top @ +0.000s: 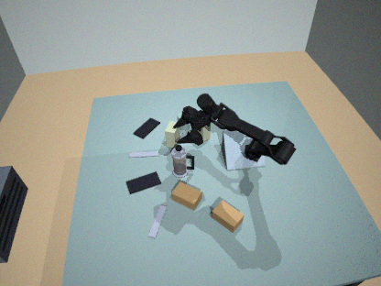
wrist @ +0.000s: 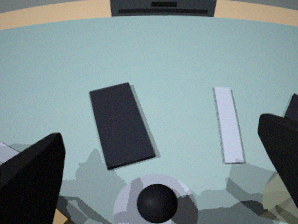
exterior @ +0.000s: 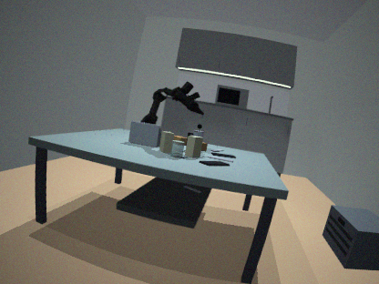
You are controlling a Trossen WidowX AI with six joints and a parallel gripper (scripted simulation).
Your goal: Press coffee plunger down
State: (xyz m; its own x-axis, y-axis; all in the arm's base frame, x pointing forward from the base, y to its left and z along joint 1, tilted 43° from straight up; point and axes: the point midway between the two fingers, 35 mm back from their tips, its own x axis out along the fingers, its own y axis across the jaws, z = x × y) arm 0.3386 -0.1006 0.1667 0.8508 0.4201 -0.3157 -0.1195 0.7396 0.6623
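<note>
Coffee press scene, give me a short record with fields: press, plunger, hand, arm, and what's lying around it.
press: press upright on the table, handle to the right in the top view
plunger: black knob sits low on the lid
hand: hand open wide, holding nothing, above the knob, fingers apart from it
arm: arm reaches in from the grey base
nearby: two tan blocks in front, cream blocks behind, dark slabs and pale strips to the left

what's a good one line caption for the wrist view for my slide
Open gripper above the coffee press, its black plunger knob free between the spread fingers, dark tile beyond.
</note>
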